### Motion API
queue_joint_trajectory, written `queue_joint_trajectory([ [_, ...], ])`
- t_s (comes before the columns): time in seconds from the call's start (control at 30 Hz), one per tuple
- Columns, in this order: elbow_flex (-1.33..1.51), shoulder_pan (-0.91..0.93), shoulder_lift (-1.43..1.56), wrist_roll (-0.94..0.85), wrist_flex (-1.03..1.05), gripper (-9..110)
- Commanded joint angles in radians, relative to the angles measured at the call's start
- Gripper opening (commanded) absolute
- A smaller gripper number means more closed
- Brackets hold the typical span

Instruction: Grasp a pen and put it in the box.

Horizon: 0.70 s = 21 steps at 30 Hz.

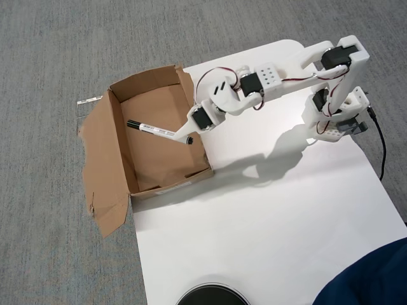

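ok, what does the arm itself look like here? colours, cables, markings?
In the overhead view, the arm is white printed plastic with black servo blocks at the joints. Thin red and dark wires loop between segments. One link has a grid of small holes, another has dark slanted slots. The claw is white with a black tip. A black cable trails from the base.

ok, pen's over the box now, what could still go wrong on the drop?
1. The gripper holds the pen by one end, so on release it may tip cap-first and land unpredictably, though still likely inside the box.
2. The gripper sits about over the box's right wall; lowering further could snag or shove that ragged cardboard.
3. The box rests on the white table top, its flap hanging out over the edge, and looks light; a nudge could shift it.
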Motion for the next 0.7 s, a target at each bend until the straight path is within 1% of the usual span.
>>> queue_joint_trajectory([
  [0.0,-0.093,0.042,-0.091,0.001,-0.011,0],
  [0.23,-0.107,0.073,-0.189,0.001,-0.009,0],
  [0.67,-0.107,0.074,-0.333,0.002,-0.009,0],
])
